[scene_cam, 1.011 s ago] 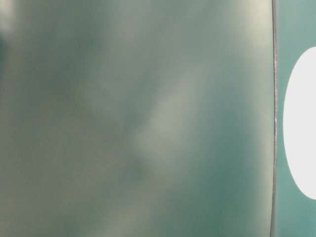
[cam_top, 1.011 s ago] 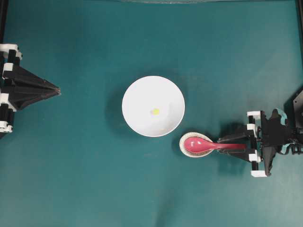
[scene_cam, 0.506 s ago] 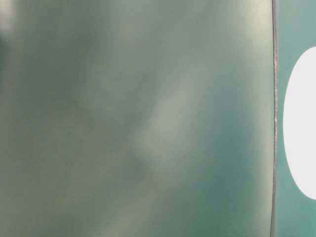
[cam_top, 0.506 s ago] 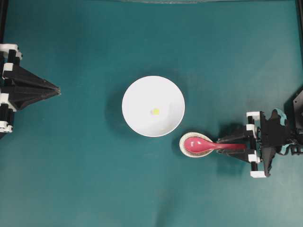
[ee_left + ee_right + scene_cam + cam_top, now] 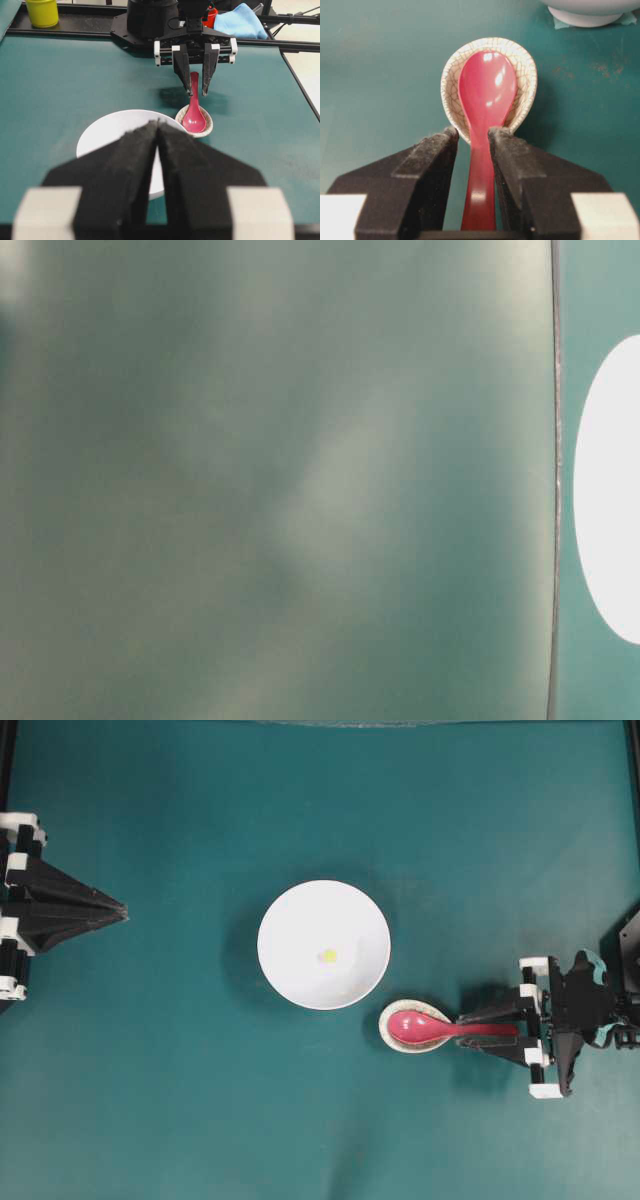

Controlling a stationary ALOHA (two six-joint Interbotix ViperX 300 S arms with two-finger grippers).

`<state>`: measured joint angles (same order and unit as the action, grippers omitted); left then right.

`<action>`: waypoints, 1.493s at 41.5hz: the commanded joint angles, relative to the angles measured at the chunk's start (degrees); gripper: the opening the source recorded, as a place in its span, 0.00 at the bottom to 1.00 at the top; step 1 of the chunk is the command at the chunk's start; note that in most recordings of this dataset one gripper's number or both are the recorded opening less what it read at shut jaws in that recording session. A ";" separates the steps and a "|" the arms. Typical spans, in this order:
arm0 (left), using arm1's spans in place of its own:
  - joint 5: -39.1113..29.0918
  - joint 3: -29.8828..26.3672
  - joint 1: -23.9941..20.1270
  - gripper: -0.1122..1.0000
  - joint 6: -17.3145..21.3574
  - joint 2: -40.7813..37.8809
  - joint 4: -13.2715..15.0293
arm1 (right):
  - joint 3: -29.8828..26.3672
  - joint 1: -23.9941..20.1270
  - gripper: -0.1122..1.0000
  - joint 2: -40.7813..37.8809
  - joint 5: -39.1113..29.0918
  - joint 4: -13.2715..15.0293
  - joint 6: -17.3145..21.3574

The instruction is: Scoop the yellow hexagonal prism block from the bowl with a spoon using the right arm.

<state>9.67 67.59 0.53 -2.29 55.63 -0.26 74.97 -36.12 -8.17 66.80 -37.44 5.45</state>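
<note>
The right arm (image 5: 585, 1010) reaches in from the right edge of the bench, low and almost level, with its gripper (image 5: 478, 1029) pointing toward the middle. The two black padded fingers (image 5: 427, 165) stand one on each side of the handle of the red spoon (image 5: 430, 1027); in the right wrist view a thin gap shows on both sides of the handle, so the jaws are apart around it and do not press it. The left gripper (image 5: 115, 909) rests by the left edge of the bench, well apart from everything, and its two fingers are pressed together with nothing between them. Compared with one second ago, almost nothing differs: the right gripper sits a very little nearer to the spoon, the gap of its jaws looks the same, and the spoon, the dishes and the left arm lie as before. The white bowl (image 5: 290, 970) stands near the middle of the bench, and the small yellow block (image 5: 328, 956) lies inside it, close to the centre of its bottom. Just beside the bowl, toward the right gripper, is a small crackled off-white rest (image 5: 388, 1018), and the scoop of the spoon lies in it, while the handle points out to the right between the fingers. The table-level view is only a blur of grey-green with a piece of white at its right edge.
</note>
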 commanded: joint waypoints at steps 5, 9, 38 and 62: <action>0.18 -1.58 0.09 0.17 0.09 -0.26 -0.18 | -0.35 -0.26 0.45 1.93 -1.23 -0.18 -0.18; 0.18 -1.58 0.09 0.17 0.09 -0.26 -0.18 | -0.35 -0.18 0.45 2.02 -1.23 -0.18 -0.18; 0.18 -1.49 0.09 0.17 0.00 -0.35 -0.18 | -0.79 0.44 0.45 1.93 -1.85 -0.18 -0.18; 0.18 -1.49 0.09 0.17 0.00 -0.26 -0.18 | -1.05 2.11 0.45 1.93 -5.45 -0.18 -0.09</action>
<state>9.58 67.59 0.53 -2.29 55.55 -0.35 74.00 -34.10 -7.38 61.17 -37.53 5.36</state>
